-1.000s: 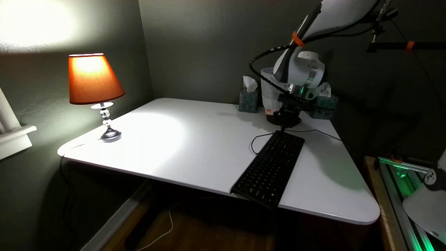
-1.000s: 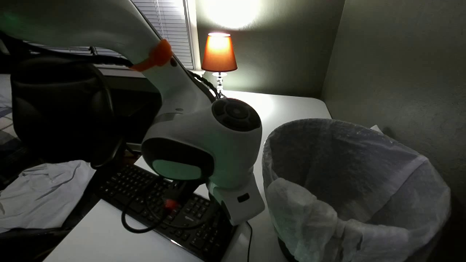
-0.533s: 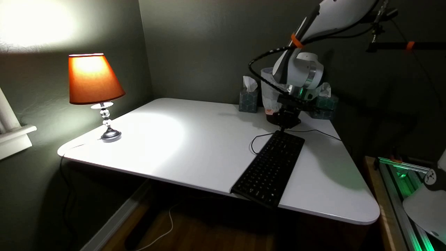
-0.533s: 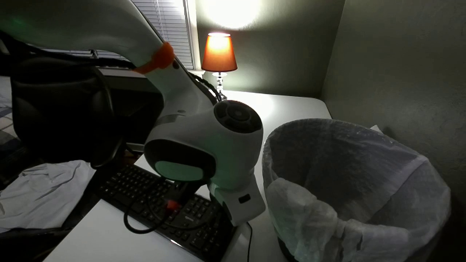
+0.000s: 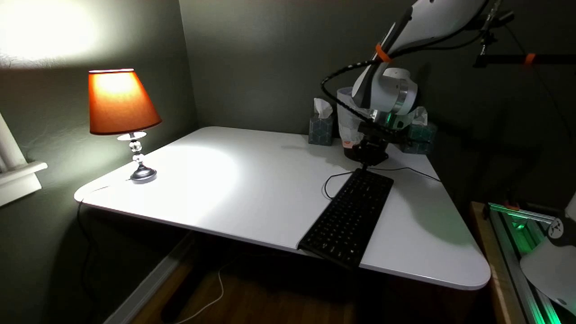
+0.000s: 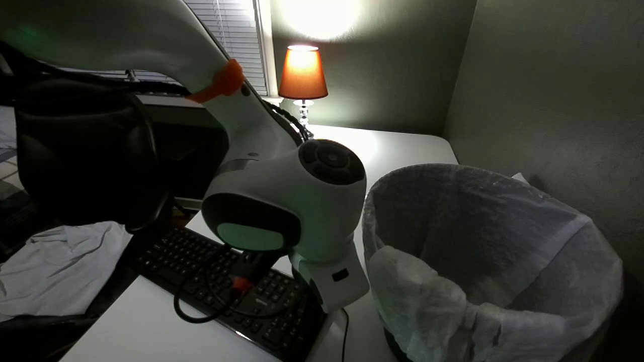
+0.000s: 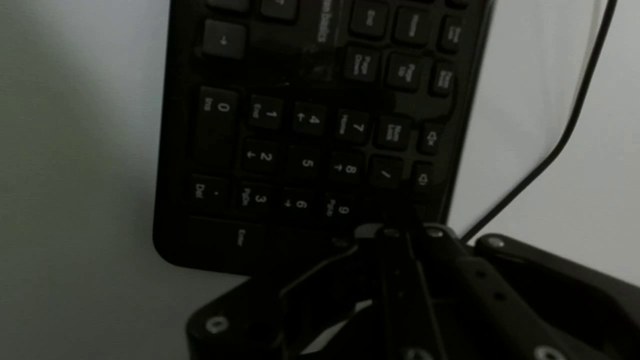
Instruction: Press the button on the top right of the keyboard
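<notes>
Table (image 5: 265, 189) white. In an exterior view, keyboard (image 5: 348, 216) runs from near edge, slightly overhanging, toward far right corner. Judged light, stiff, apt to skid; no hold needed, press straight down. Jaws look closed, empty, at keyboard's top-right; contact unclear. Corner key, beyond speaker-marked key (image 7: 423, 178), too dark to read.

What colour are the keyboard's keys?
Black, marked in whitish grey; the keys show best in the wrist view.
</notes>
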Controlling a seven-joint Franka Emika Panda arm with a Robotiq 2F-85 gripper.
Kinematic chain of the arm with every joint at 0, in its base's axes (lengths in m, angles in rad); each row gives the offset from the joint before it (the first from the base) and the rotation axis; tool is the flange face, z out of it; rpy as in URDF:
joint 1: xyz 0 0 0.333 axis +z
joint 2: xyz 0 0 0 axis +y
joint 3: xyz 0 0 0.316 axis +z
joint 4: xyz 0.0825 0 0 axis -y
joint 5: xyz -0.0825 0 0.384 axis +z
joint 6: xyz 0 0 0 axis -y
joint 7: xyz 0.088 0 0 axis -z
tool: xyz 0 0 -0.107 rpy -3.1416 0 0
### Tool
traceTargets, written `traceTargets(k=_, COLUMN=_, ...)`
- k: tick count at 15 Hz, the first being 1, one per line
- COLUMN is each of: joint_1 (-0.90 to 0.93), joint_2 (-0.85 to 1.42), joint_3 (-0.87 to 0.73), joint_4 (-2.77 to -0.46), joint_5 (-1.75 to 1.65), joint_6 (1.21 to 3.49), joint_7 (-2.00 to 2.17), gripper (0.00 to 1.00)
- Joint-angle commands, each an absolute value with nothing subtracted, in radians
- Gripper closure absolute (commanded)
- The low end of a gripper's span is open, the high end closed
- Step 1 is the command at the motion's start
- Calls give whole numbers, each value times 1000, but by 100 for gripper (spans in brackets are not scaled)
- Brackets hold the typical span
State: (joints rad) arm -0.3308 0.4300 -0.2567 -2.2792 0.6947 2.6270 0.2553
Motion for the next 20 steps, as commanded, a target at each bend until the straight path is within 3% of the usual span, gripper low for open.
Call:
traceTargets(k=1, joint_1=-346, joint_2=458, joint_3=-246, joint_4=-2252, joint_5=701, joint_6=2607, joint_7=268, gripper=100)
traceTargets(k=20, joint_1=-283, joint_2=364, joint_3=-251, joint_4=-2340, joint_5=687, joint_6=2667, joint_7=300, gripper=100)
